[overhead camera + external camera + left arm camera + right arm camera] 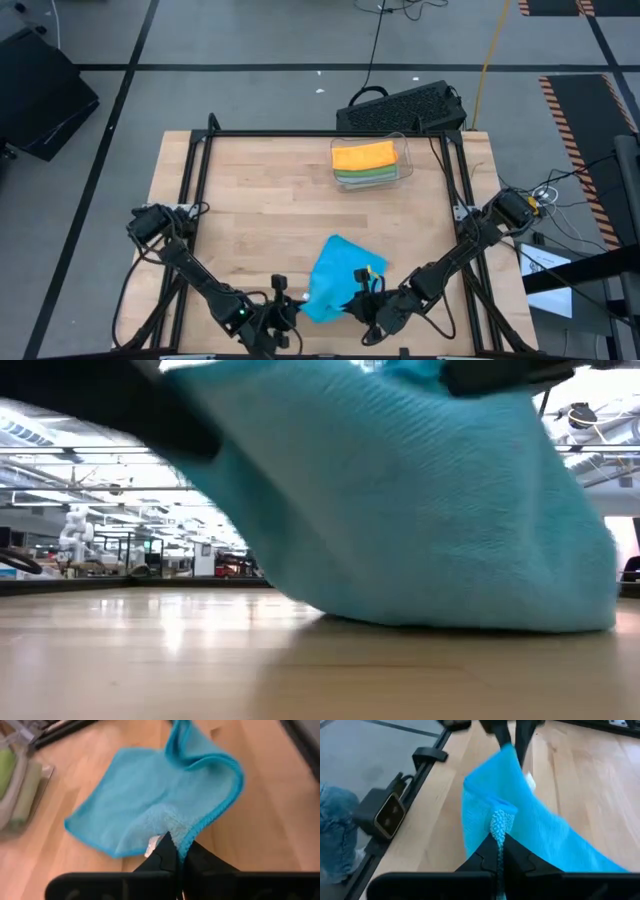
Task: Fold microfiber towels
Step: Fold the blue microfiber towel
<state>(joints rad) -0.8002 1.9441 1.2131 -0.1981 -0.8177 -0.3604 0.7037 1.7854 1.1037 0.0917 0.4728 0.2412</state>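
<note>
The blue towel (336, 277) is pinched in both of my grippers at the near edge of the table (250, 200). My left gripper (175, 851) is squeezed tight on one corner of it, right by a small white tag (152, 845). My right gripper (499, 836) is squeezed tight on another bit of the edge, and the cloth bunches up where my fingers meet. Between my two grippers the towel is lifted up a little. The rest of it droops down and lies on the wood, with one side curled over in a fold. From low down at table height, the towel (420, 500) hangs like a big blue tent and its bottom edge touches the table.

Farther away, near the back of the table, there is a clear bin (404, 160). It holds a stack of folded towels (364, 162), with an orange one on top and green ones under it. A black box-like case lies just behind the bin, off the table.
</note>
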